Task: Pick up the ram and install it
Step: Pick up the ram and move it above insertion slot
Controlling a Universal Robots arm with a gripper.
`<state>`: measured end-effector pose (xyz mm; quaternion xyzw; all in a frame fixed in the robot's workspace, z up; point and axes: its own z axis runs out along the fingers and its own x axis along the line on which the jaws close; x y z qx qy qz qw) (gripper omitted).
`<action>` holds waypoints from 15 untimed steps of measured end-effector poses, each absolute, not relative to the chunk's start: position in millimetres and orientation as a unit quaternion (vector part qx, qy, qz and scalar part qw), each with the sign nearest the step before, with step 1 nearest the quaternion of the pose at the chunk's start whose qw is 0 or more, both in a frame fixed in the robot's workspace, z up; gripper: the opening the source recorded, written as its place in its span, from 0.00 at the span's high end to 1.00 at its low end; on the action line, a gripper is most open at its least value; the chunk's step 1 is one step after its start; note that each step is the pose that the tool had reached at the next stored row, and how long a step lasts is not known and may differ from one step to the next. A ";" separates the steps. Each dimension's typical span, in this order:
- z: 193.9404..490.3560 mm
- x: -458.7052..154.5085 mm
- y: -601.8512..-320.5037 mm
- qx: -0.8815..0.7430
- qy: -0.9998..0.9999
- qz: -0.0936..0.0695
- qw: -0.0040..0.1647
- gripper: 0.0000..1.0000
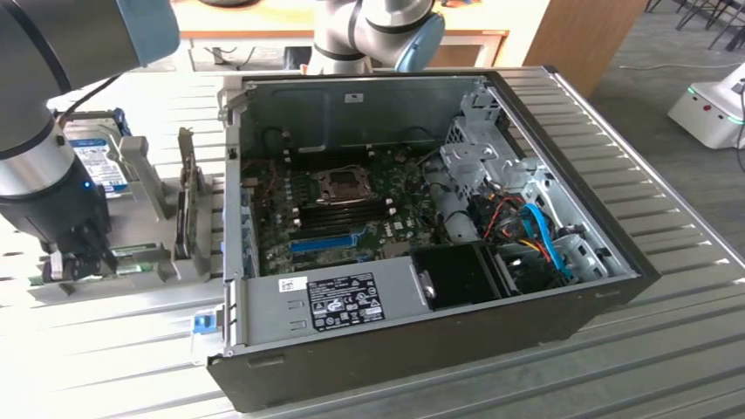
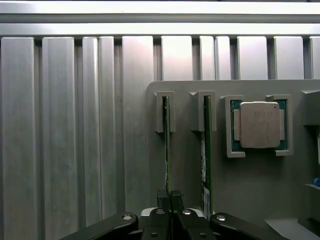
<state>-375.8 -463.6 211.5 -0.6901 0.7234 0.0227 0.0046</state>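
At 9 o'clock of the case [image 1: 442, 218], pincer [image 2: 169, 195] is seen pinching the ram [image 2: 167, 150], seated edge-on in holder [image 2: 250, 190]. Straight, untwisted lift judged best; neighbouring stick [image 2: 206, 145] should be cleared.

Exterior view: high vantage, angled down onto open computer case [image 1: 349, 301] on ribbed tabletop [image 1: 652, 367]; mid-distance, whole case in frame.
Wrist view: close, straight down past hand [image 2: 170, 196] onto grey holder [image 2: 250, 185] (ram [image 2: 167, 145] seen edge-on).
Shared: holder, at exterior view's lower left, plus tabletop ribs.
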 end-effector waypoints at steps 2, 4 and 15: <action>213.8 -375.7 -463.6 -0.690 0.723 0.023 0.005 0.88; 215.8 -375.7 -463.6 -0.690 0.723 0.023 0.005 0.88; 226.5 -375.5 -463.6 -0.690 0.723 0.023 0.005 0.88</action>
